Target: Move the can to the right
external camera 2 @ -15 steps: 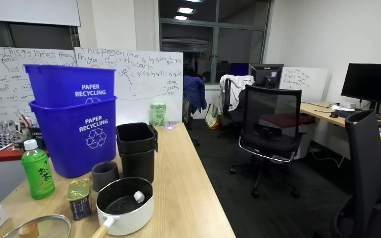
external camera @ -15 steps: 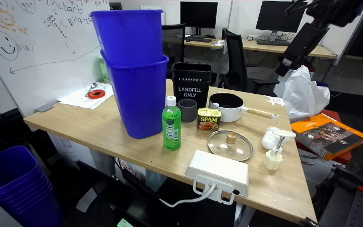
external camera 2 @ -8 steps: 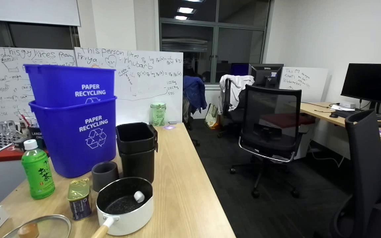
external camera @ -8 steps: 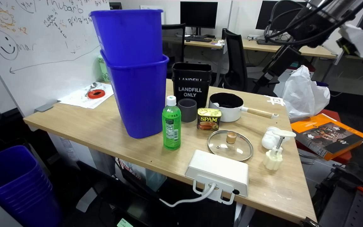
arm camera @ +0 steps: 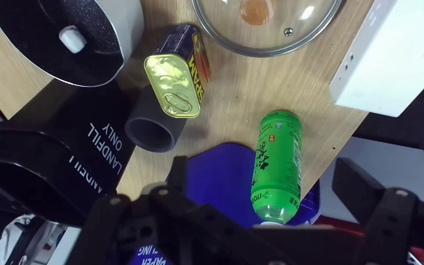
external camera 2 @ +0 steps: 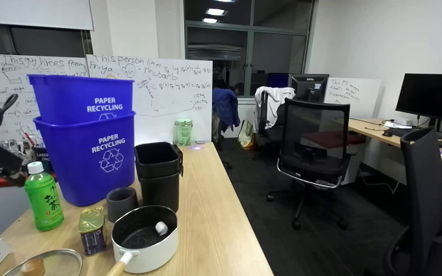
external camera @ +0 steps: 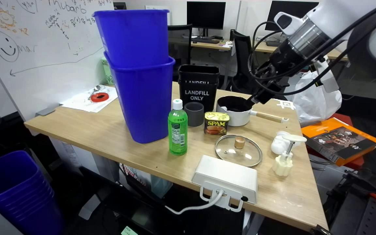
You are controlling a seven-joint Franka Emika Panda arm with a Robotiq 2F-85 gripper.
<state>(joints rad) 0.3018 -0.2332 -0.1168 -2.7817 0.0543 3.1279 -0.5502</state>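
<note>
The can is a rectangular SPAM tin (external camera: 216,123) with a gold top and dark blue sides. It stands upright on the table, also in an exterior view (external camera 2: 92,230) and in the wrist view (arm camera: 177,82). My gripper (external camera: 255,98) hangs in the air above the table, apart from the can. It shows near the left edge in an exterior view (external camera 2: 15,174). In the wrist view my gripper (arm camera: 265,178) has its fingers wide apart and nothing held. The green bottle (arm camera: 278,162) shows beyond the fingers, with its cap partly hidden.
A white pot (external camera: 238,118) stands beside the can, and a dark grey cup (external camera: 194,114) is close on its other side. A glass lid (external camera: 238,150) and a white box (external camera: 225,178) lie in front. Blue bins (external camera: 142,98) and black bins (external camera: 198,86) stand behind.
The arm has swung in over the table, and my gripper has moved lower and closer to the can. It has come into view at the left of an exterior view. The can has not moved.
</note>
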